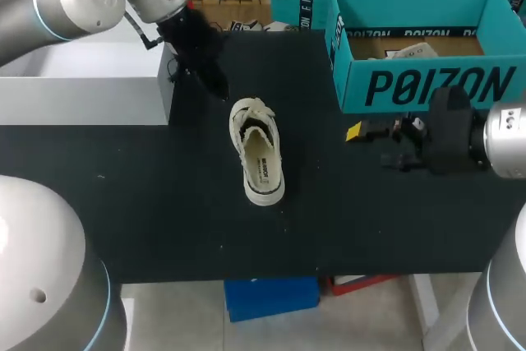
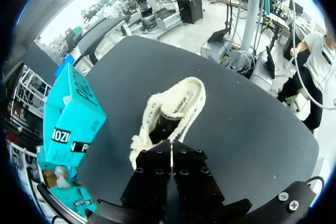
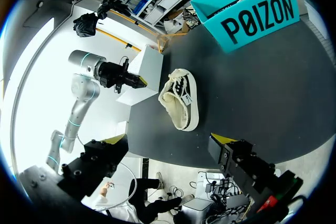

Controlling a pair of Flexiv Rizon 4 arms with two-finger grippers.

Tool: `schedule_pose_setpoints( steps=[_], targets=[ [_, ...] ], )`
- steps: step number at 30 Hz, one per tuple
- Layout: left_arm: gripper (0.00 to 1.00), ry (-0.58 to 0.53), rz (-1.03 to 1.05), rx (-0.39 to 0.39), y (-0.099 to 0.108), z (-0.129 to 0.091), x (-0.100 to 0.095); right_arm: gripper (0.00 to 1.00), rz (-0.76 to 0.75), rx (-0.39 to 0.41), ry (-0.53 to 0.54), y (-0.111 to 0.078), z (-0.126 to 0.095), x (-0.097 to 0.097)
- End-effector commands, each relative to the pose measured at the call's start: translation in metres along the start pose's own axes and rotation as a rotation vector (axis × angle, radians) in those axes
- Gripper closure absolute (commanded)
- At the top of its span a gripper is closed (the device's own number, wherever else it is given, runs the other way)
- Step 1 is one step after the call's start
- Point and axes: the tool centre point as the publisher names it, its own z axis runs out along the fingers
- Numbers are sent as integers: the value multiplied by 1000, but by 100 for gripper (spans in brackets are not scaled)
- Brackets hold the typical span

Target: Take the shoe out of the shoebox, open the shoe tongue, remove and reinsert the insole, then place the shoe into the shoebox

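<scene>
The shoe (image 1: 258, 162) is lying on the table (image 1: 164, 203), with the box (image 1: 427, 88) at its two o'clock. The left pincer (image 2: 171, 144) is sitting closed at eleven. The right pincer (image 3: 167, 141) is gaping wide at three.

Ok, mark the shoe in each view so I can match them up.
Head view: the shoe lies on the black table, between the two arms and outside the box.
Left wrist view: the shoe is just ahead of the left gripper.
Right wrist view: the shoe is ahead of the right gripper, well apart from it.
Shared landmark: the teal shoebox, seen in all three views.
</scene>
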Motion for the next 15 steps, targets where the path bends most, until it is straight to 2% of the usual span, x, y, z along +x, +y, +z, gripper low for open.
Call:
schedule_pose_setpoints(
  steps=[1, 2, 3, 4, 15],
  targets=[
    [36, -47, -22, -27, -5, -15, 23, 0, 0, 1, -1, 0, 1, 1],
    [16, -54, -26, -31, -5, -16, 26, 0, 0, 1, -1, 0, 1, 1],
    [5, -67, -39, -31, -4, -19, 29, 0, 0, 1, -1, 0, 1, 1],
    [0, -82, -55, -34, -3, -23, 35, 0, 0, 1, -1, 0, 1, 1],
    [0, -225, -217, -36, 3, -44, 77, 0, 0, 1, -1, 0, 1, 1]
  ],
)
